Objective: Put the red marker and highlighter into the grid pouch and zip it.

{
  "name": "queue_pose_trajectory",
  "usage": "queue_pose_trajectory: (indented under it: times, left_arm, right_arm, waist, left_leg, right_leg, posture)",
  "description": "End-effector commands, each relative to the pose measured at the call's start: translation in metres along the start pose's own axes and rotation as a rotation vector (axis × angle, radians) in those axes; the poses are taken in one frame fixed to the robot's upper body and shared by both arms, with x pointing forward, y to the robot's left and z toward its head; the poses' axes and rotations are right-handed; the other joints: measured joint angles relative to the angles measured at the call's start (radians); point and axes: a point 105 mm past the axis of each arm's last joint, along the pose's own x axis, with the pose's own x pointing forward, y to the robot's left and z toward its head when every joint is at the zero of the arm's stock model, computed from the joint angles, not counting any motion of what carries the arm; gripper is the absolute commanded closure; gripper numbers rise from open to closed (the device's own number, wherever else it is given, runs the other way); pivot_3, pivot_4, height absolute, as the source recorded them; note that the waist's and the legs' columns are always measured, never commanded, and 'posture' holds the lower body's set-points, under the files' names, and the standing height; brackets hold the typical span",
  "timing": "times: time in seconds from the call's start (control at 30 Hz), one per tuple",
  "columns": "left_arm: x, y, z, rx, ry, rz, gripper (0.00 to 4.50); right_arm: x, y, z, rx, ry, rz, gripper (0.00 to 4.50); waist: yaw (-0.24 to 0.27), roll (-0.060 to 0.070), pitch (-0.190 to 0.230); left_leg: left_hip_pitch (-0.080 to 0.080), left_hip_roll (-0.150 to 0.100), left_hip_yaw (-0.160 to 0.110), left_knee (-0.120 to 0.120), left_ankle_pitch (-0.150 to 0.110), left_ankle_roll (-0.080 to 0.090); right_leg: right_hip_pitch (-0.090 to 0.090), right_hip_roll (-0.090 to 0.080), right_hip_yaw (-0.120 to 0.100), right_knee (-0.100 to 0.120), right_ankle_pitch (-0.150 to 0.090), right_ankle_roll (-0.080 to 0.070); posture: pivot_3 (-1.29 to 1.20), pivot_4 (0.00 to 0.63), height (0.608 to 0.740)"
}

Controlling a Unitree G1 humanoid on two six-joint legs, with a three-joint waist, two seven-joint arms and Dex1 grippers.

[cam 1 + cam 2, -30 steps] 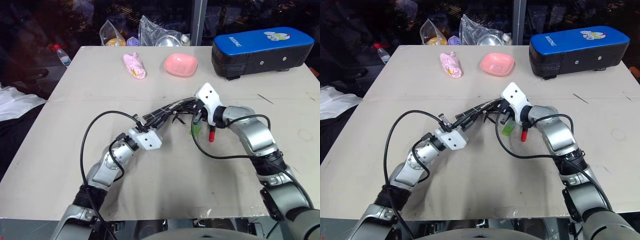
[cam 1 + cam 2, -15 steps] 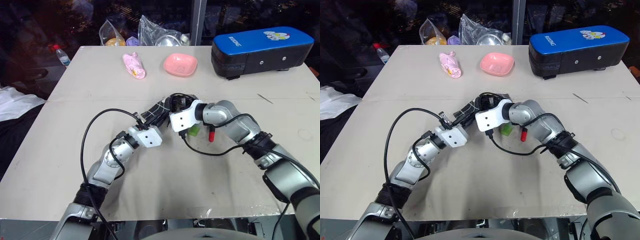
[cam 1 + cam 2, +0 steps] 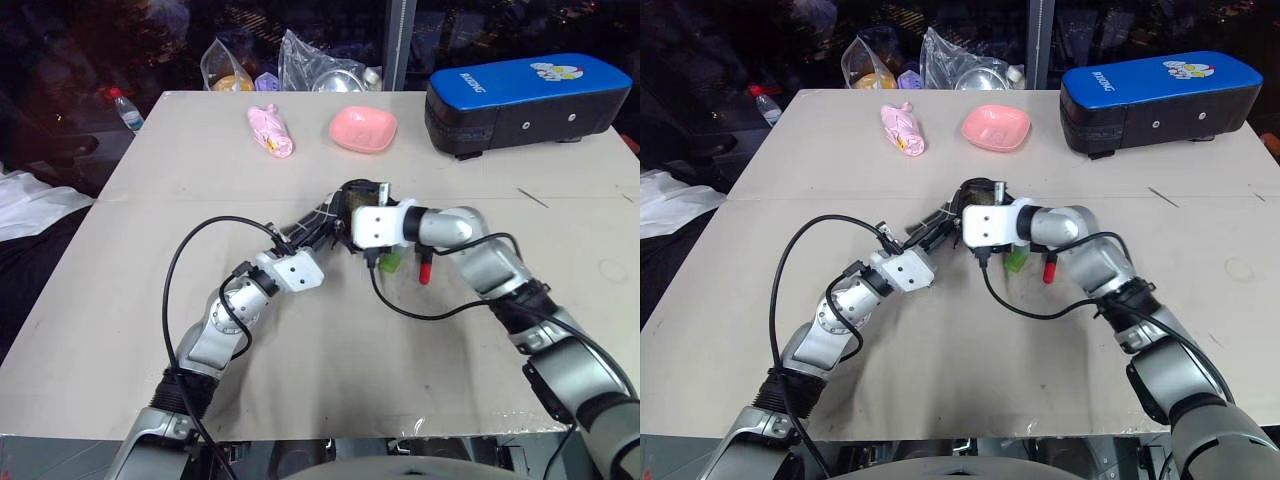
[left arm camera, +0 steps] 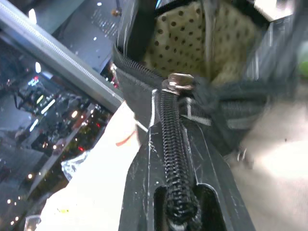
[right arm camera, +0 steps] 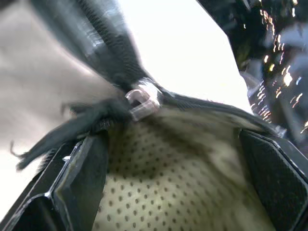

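Grid pouch (image 3: 318,222) sits mid-frame, held up between both arms, mouth agape w/ dotted cream lining (image 4: 192,43) showing. Left gripper (image 4: 177,144) pinched tight on pouch's zipper edge, next to the metal slider (image 4: 177,83). Right gripper (image 5: 168,159) spread wide inside the opening. Highlighter (image 3: 391,261) & red marker (image 3: 424,270) lie on table (image 3: 150,200) just right of centre, beside right wrist.
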Motion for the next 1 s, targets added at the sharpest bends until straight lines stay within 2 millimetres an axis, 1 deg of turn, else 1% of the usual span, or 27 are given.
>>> queue_pose_trajectory:
  times: [0.03,0.13,0.2,0.3,0.33,0.47,0.6,0.7,0.77,0.87,0.9,0.93,1.0]
  left_arm:
    - [0.000,0.011,0.008,0.000,-0.025,0.053,4.50]
    - [0.000,0.010,0.009,-0.012,-0.024,0.056,4.50]
    - [0.000,0.010,0.009,-0.014,-0.025,0.056,4.50]
    - [-0.001,0.010,0.009,-0.021,-0.022,0.059,4.50]
    - [-0.001,0.010,0.009,-0.022,-0.021,0.059,4.50]
    - [-0.001,0.010,0.009,-0.026,-0.018,0.060,4.50]
    - [0.001,0.009,0.009,-0.031,-0.019,0.058,4.50]
    - [0.001,0.008,0.010,-0.032,-0.021,0.056,4.50]
    - [0.001,0.008,0.010,-0.032,-0.022,0.055,4.50]
    - [0.001,0.008,0.010,-0.031,-0.021,0.054,4.50]
    - [0.001,0.008,0.010,-0.031,-0.021,0.054,4.50]
    - [0.001,0.007,0.010,-0.030,-0.021,0.054,4.50]
    - [0.001,0.007,0.010,-0.031,-0.020,0.053,4.50]
  right_arm:
    - [-0.028,-0.019,0.025,0.140,-0.120,-0.067,0.12]
    - [-0.059,-0.020,0.008,0.341,-0.096,-0.165,0.12]
    - [-0.070,-0.018,-0.004,0.410,-0.044,-0.216,0.12]
    - [-0.088,-0.004,-0.042,0.570,0.162,-0.332,0.12]
    - [-0.091,0.003,-0.050,0.617,0.209,-0.355,0.12]
    - [-0.094,0.031,-0.064,0.768,0.316,-0.437,0.12]
    - [-0.085,0.057,-0.066,0.917,0.356,-0.476,0.12]
    - [-0.079,0.068,-0.070,1.027,0.395,-0.545,0.12]
    - [-0.078,0.071,-0.073,1.055,0.422,-0.580,0.12]
    - [-0.079,0.077,-0.078,1.039,0.483,-0.605,0.86]
    - [-0.080,0.078,-0.080,1.028,0.500,-0.622,1.38]
    - [-0.080,0.077,-0.081,1.021,0.510,-0.634,1.71]
    - [-0.082,0.073,-0.084,1.002,0.529,-0.683,2.72]
  waist:
    - [-0.002,0.000,0.000]
    - [0.001,0.000,0.000]
    - [0.005,0.000,0.000]
    - [0.001,0.000,0.000]
    - [0.001,0.000,0.000]
    - [-0.002,0.000,0.000]
    - [-0.002,0.000,0.000]
    - [-0.002,0.000,0.000]
    - [-0.002,-0.001,0.000]
    - [0.000,-0.001,-0.001]
    - [0.000,-0.001,-0.001]
    - [-0.001,-0.001,-0.001]
    - [-0.002,-0.001,-0.001]
  left_leg:
    - [0.000,0.000,0.000,0.000,0.000,0.000]
    - [0.000,0.000,-0.002,0.000,0.000,0.000]
    - [0.000,0.000,-0.005,0.000,0.000,0.000]
    - [0.000,-0.001,-0.006,0.000,0.000,0.000]
    - [0.000,-0.001,-0.006,0.000,0.000,0.000]
    - [0.001,-0.001,-0.007,-0.001,0.000,0.000]
    - [0.001,-0.001,-0.008,-0.001,0.000,0.000]
    - [0.001,-0.001,-0.008,-0.001,0.000,0.000]
    - [0.001,-0.001,-0.008,-0.001,0.000,0.000]
    - [0.001,-0.001,-0.008,-0.001,0.000,0.000]
    - [0.000,-0.001,-0.008,-0.001,0.000,0.000]
    - [0.001,-0.001,-0.008,-0.001,0.000,0.000]
    - [0.001,-0.001,-0.008,-0.001,0.000,0.000]
  right_leg:
    - [0.000,0.000,0.000,0.000,0.000,0.000]
    - [0.001,0.000,-0.001,0.000,0.000,0.000]
    - [0.001,0.000,-0.001,0.000,0.000,0.000]
    - [0.001,0.000,0.001,0.000,0.000,0.000]
    - [0.001,0.000,0.000,0.000,0.000,0.000]
    - [0.001,0.001,0.000,0.001,0.000,0.000]
    - [0.001,0.001,0.000,0.001,0.000,0.000]
    - [0.001,0.001,0.000,0.001,0.000,0.000]
    - [0.001,0.001,0.000,0.001,0.000,0.000]
    - [0.001,0.000,0.000,0.000,0.000,0.000]
    - [0.001,0.000,0.000,0.000,0.000,0.000]
    - [0.001,0.000,0.000,0.000,0.000,0.000]
    - [0.001,0.000,0.000,0.000,0.000,0.000]
  posture:
    - [0.00,0.150,0.717]
    - [0.00,0.150,0.717]
    - [0.00,0.150,0.717]
    - [0.00,0.150,0.717]
    - [0.00,0.150,0.717]
    - [0.00,0.150,0.717]
    - [0.00,0.150,0.717]
    - [0.00,0.150,0.717]
    - [0.00,0.150,0.717]
    - [0.00,0.150,0.717]
    - [0.00,0.150,0.717]
    - [0.00,0.150,0.717]
    - [0.00,0.150,0.717]
